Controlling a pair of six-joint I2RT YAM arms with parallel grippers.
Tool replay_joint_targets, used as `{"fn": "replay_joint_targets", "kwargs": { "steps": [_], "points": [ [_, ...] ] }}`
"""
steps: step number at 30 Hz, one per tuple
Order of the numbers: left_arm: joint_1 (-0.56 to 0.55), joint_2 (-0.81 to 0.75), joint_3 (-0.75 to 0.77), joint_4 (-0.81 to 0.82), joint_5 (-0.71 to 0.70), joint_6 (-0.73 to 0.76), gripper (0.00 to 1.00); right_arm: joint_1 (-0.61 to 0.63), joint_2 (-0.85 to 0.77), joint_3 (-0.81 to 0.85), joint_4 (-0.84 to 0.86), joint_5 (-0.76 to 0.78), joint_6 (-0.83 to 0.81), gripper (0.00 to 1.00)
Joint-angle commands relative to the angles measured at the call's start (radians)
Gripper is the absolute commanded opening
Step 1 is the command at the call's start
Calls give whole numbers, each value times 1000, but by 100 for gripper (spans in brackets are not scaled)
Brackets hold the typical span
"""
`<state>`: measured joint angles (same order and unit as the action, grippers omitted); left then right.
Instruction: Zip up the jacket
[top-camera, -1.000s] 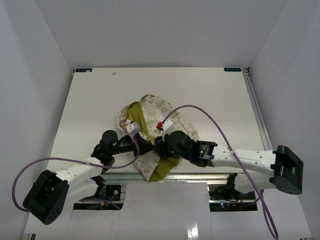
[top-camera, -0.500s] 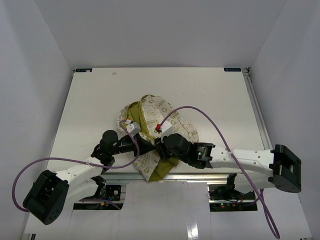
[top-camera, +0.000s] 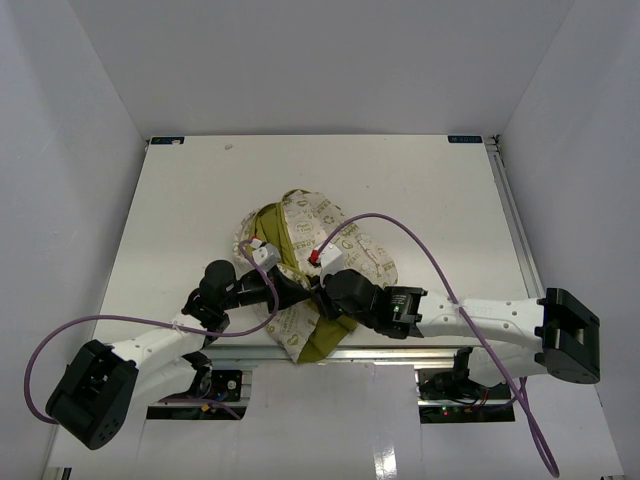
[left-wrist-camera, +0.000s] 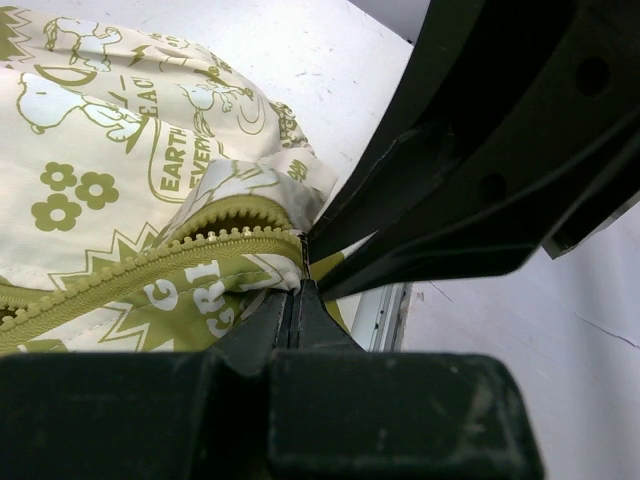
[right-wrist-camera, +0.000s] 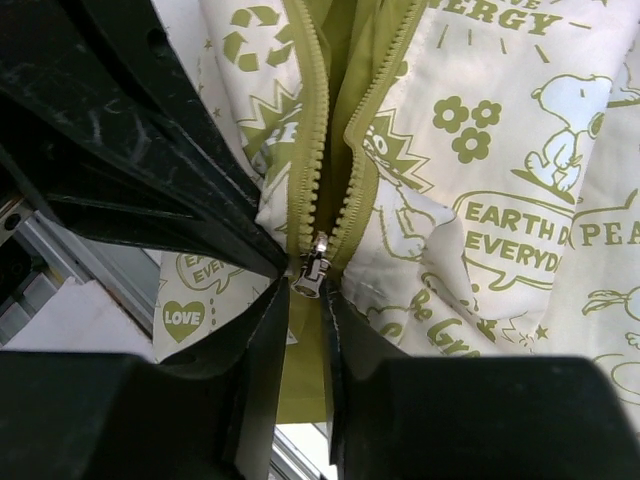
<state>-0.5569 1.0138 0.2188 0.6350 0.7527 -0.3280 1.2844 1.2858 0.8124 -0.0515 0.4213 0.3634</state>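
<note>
The jacket (top-camera: 318, 228), cream with olive prints and olive lining, lies bunched near the table's front edge. Its olive zipper is open above the silver slider (right-wrist-camera: 312, 270), which sits at the zipper's bottom end. My left gripper (top-camera: 300, 289) is shut on the jacket's lower hem (left-wrist-camera: 255, 265), right at the zipper's bottom, with the tips (left-wrist-camera: 299, 288) pressed together. My right gripper (top-camera: 322, 293) faces it closely. Its jaws are closed to a narrow gap, with the slider pinched at the tips (right-wrist-camera: 306, 292). The sleeves are hidden in the folds.
The table's metal front rail (top-camera: 400, 352) runs just below the jacket, and an olive flap (top-camera: 322, 342) hangs over it. White walls enclose the table on three sides. Purple cables (top-camera: 420, 250) loop over both arms.
My right arm's wrist and forearm have shifted a little left and nearer. Both gripper tips stay at the zipper's bottom end. The jacket has not visibly moved.
</note>
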Motion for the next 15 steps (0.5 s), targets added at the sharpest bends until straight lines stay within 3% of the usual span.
{"fn": "replay_joint_targets", "kwargs": {
  "steps": [1, 4, 15],
  "points": [
    [0, -11, 31, 20, 31, 3, 0, 0, 15, 30, 29, 65, 5, 18],
    [0, -12, 31, 20, 31, 3, 0, 0, 11, 36, 11, 84, 6, 8],
    [0, -15, 28, 18, 25, 3, 0, 4, -19, 31, 5, 86, -29, 8]
  ]
}}
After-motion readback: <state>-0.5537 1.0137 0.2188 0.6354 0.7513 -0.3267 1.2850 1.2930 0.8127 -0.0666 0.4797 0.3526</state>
